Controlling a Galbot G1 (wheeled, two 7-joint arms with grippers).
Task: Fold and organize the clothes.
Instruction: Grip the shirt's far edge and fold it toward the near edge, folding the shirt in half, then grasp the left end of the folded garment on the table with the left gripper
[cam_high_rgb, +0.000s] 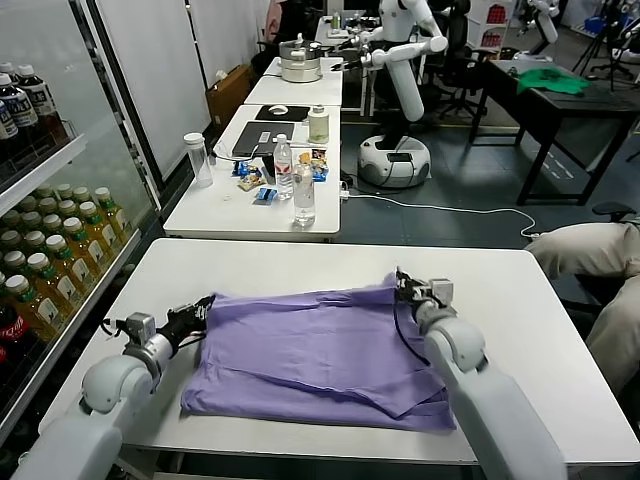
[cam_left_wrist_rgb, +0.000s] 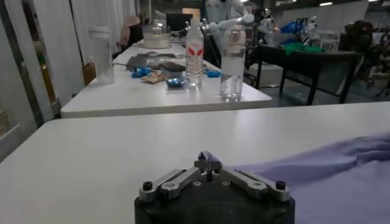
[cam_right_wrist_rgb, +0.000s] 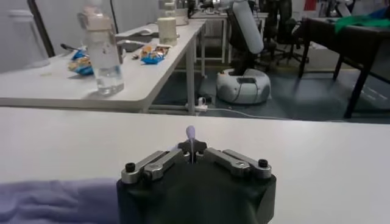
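Note:
The lavender T-shirt (cam_high_rgb: 320, 350) lies folded over on the white table (cam_high_rgb: 520, 300), plain side up. My left gripper (cam_high_rgb: 203, 306) is shut on the shirt's far left corner, low over the table; a pinch of purple cloth shows between its fingers in the left wrist view (cam_left_wrist_rgb: 209, 159). My right gripper (cam_high_rgb: 406, 285) is shut on the shirt's far right corner; a thin tip of cloth sticks up from its fingers in the right wrist view (cam_right_wrist_rgb: 191, 135). The shirt spreads between the two grippers and hangs slack toward the near edge.
A second white table (cam_high_rgb: 240, 205) beyond holds water bottles (cam_high_rgb: 304, 192), a clear tumbler (cam_high_rgb: 198, 160), snack packets and a laptop. A drinks fridge (cam_high_rgb: 40, 200) stands at the left. A person's knees (cam_high_rgb: 600, 250) are at the right. A bright green cloth (cam_high_rgb: 548, 80) lies on a far black table.

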